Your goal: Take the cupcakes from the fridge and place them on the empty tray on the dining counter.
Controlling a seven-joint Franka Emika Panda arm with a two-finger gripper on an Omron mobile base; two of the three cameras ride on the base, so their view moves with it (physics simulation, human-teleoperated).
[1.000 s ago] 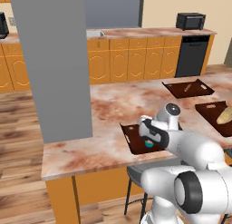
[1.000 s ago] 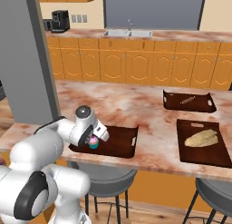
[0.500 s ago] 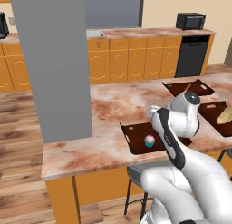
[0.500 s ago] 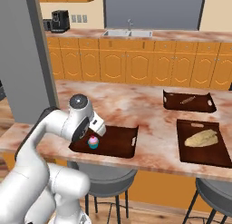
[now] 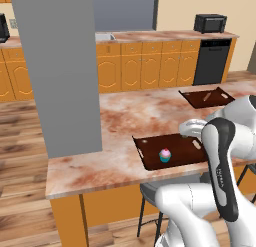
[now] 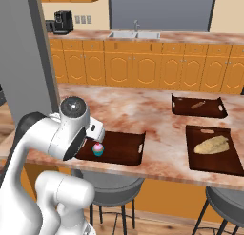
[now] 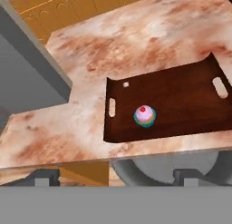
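Cupcake [image 7: 145, 115], the pink one, sits on the tray [image 7: 190, 100] on the table [image 7: 118, 41]; my pincer [image 7: 115, 175] is released, holding nothing. Brown one not yet delivered, I judge.

I can read no text, label, brand, number or sign anywhere before me, except FRANKA on my own arm.
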